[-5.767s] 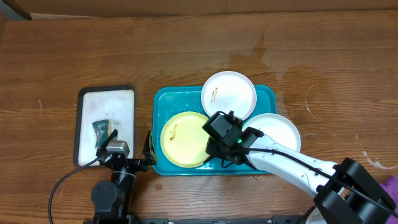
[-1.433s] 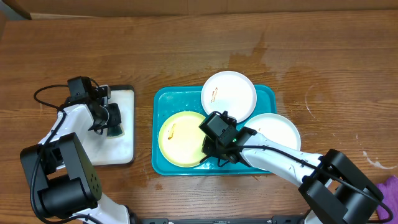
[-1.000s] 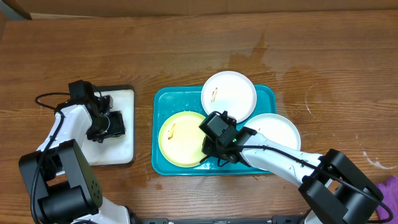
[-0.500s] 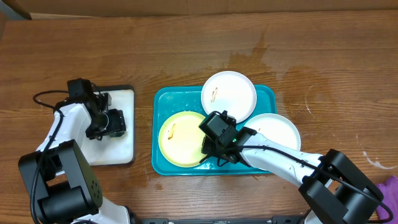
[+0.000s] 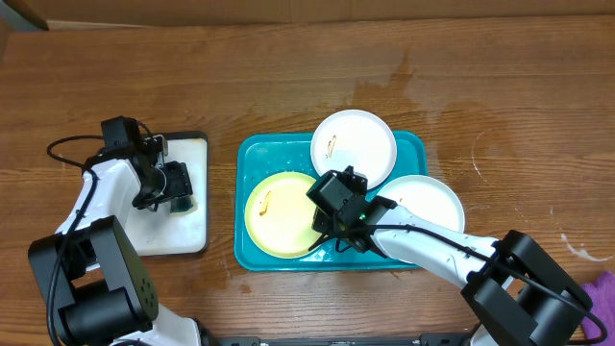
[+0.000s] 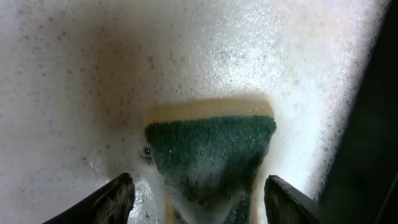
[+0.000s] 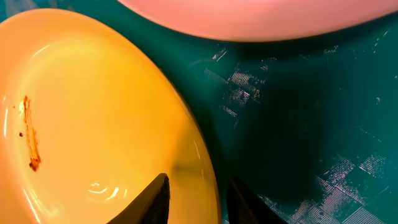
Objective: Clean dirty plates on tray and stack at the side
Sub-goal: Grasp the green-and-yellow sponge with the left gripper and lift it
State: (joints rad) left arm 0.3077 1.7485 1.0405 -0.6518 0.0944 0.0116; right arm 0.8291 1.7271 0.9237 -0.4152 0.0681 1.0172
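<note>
Now: left fingers (image 6: 118, 200) spread wide astride the green sponge (image 6: 211, 149) in the foamy white tray (image 5: 192, 226), not gripping; likely after soap. Right fingers (image 7: 155, 198) straddle the yellow plate (image 7: 93, 112) rim on the teal tray (image 7: 298, 124); pinch unconfirmed, probably steadying for scrubbing.

No writing, label, brand or number is legible in any view; the plates (image 5: 354, 144), the tray (image 5: 279, 154) and the sponge (image 6: 211, 149) bear none. The orange streaks are smears, not characters.
</note>
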